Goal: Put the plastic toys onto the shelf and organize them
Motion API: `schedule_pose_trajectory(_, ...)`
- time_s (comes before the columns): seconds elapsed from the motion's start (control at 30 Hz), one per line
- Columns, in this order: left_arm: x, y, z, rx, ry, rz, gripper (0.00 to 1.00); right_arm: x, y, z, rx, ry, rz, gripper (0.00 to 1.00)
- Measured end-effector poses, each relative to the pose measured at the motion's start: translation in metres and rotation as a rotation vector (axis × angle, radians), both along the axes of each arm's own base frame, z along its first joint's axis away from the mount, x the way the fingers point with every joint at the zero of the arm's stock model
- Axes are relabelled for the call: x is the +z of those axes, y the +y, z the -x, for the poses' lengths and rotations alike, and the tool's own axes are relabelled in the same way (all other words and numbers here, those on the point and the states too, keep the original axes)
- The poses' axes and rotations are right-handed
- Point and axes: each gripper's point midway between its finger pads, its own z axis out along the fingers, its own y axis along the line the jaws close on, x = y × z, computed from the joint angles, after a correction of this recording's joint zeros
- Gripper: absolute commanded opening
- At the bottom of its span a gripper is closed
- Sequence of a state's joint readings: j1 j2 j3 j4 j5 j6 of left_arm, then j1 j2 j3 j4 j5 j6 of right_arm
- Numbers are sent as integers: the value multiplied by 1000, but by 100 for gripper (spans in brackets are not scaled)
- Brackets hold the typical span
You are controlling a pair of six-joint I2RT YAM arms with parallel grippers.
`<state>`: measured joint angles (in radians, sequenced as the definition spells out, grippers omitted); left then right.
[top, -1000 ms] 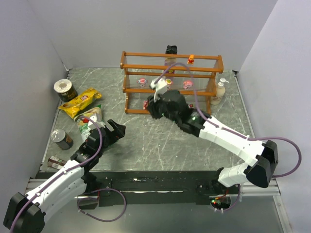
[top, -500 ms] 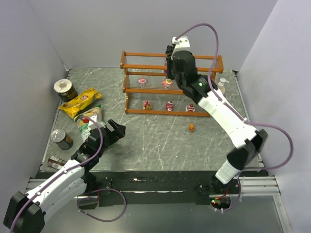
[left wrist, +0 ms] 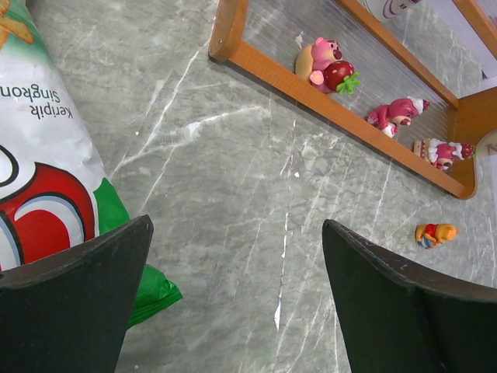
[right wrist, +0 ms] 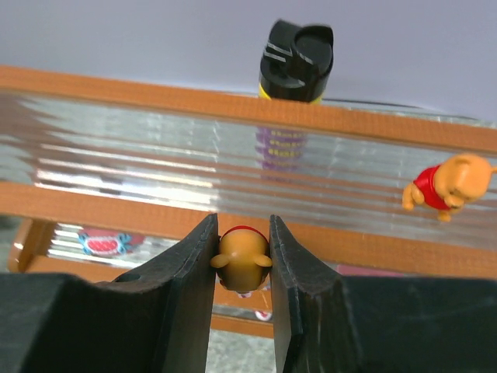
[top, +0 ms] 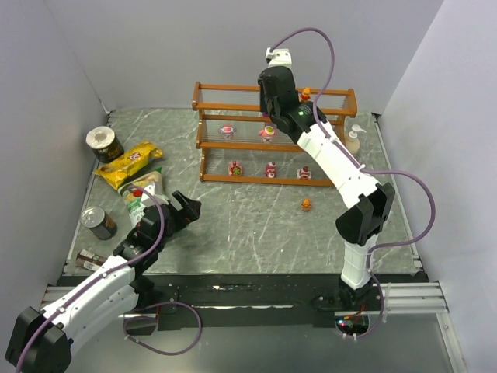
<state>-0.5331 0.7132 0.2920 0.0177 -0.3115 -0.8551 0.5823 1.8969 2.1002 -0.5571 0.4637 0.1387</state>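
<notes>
An orange bear toy (right wrist: pixel 242 263) sits pinched between the right jaws, which are closed narrowly on its sides with its head showing above the tips. Straight ahead of the jaws and slightly above the toy lies the clear slatted top tier (right wrist: pixel 155 148) of the shelf (right wrist: pixel 109 81). A second orange bear (right wrist: pixel 443 183) already lies on that tier, well off to the right of the jaws in the wrist view. A black bottle (right wrist: pixel 299 50) stands beyond the shelf's back rail, straight ahead.

The step in hand looks like placing this bear on the top tier. The next move probably calls for carrying it forward over the front rail, lowering it onto the slats and then parting the jaws. The tier looks bare ahead and to the left, so there is room. The front and back rails are the edges to mind, as a nudge could tip such a small toy.

Below the jaws, pink toys (top: pixel 227 130) occupy the lower tiers. One more orange toy (top: pixel 307 204) waits on the tabletop (top: pixel 248 225), near the shelf's foot.

The left jaws hang wide open with nothing between them, off to the left near a chip bag (left wrist: pixel 46 155).
</notes>
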Motion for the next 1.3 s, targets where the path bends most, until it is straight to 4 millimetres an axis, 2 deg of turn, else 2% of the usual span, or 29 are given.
schedule_pose_trajectory(0.3,0,0,0,0,0,-1,96,1,-8,-15,-16,4,-69,8)
schedule_pose_trajectory(0.6,-2,0,0,0,6,-4,96,-11,-8,-35,-35,25,-103,15)
schedule_pose_trajectory(0.83,-2,0,0,0,6,-4,96,-12,-7,-40,-38,27,-102,20)
schedule_pose_trajectory(1.03,-2,0,0,0,5,-4,96,-16,-4,-49,-40,24,-103,29)
schedule_pose_trajectory(1.3,-2,0,0,0,5,-4,96,-16,-5,-51,-34,28,-110,40)
